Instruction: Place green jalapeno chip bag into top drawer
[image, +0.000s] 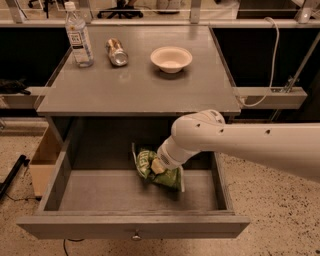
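The green jalapeno chip bag (150, 168) lies inside the open top drawer (130, 225), right of its middle, on the drawer floor. My gripper (161, 165) reaches down into the drawer from the right on a white arm and sits right on the bag. The arm's wrist hides the fingertips. The drawer is pulled well out, and its small round knob (135, 235) shows at the front panel's centre.
On the grey tabletop (140, 85) stand a water bottle (79, 35), a metallic can (116, 51) lying on its side, and a white bowl (171, 58). A cardboard box (42, 160) sits on the floor left of the drawer. A white cable (270, 60) hangs at the right.
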